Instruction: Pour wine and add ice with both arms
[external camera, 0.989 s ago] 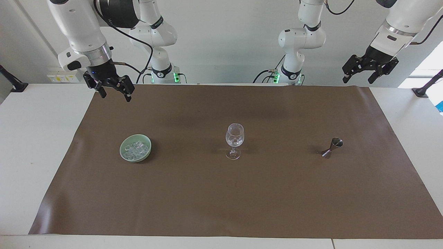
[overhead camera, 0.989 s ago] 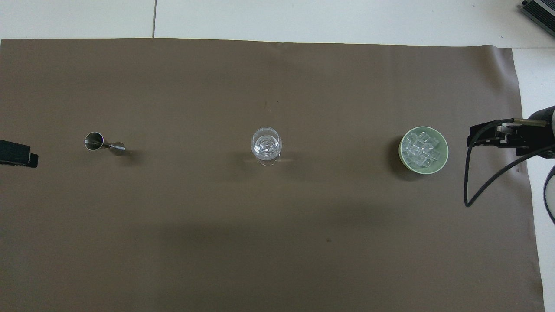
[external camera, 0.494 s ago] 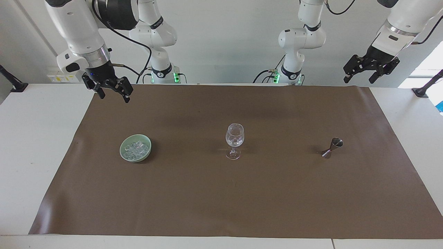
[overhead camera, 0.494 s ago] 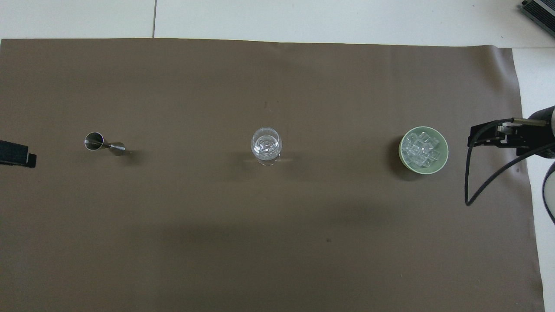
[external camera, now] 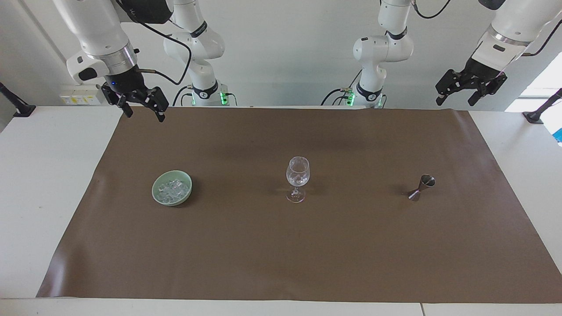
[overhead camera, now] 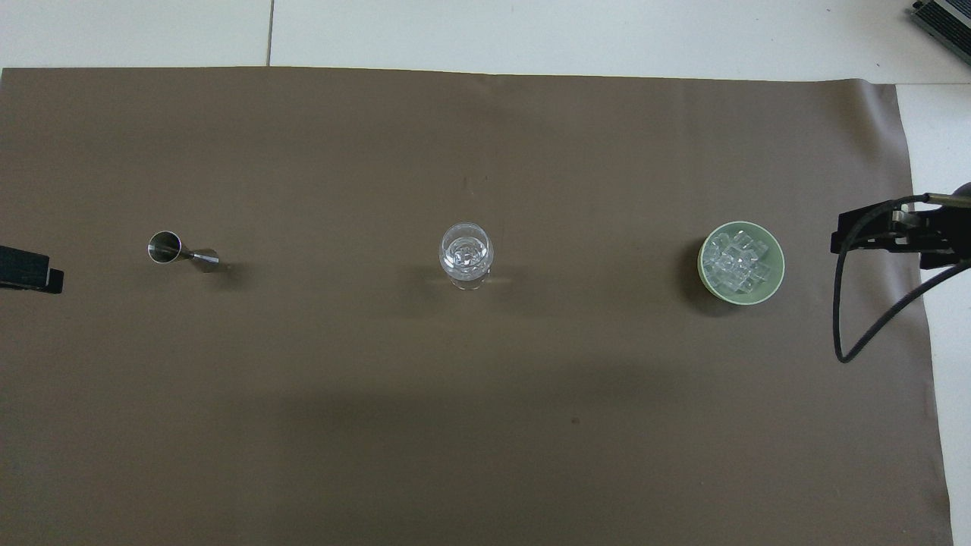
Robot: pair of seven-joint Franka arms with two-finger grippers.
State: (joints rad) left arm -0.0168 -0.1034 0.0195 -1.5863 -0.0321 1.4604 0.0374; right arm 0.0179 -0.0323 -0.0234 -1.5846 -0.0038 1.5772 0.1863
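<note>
Black and spread apart, the fingers of the right tool [external camera: 141, 108] are hanging released and empty in the air over the brown mat's [external camera: 281, 245] short edge, at the right arm's end of the tabletop [external camera: 48, 184]. The left tool [external camera: 470, 91] is also hanging released and empty, up over the left arm's end, in line with the things on the mat; in the overhead view only a black tip is showing at the picture's edge.

Ice [external camera: 174, 189] is lying heaped in a pale green bowl [external camera: 159, 196], which is sitting on the mat toward the right arm's end, well clear of the mat's border. A clear stemmed glass [external camera: 297, 177] is standing upright at the middle of the mat, with something clear and glinting in its bowl. A small metal measuring cup [external camera: 422, 187] is standing toward the left arm's end. The three are sitting in one row, well apart, with bare mat lying open all around them, both toward the robots and away from them. White tabletop is showing past the mat at both ends.

No readable writing is showing anywhere.
</note>
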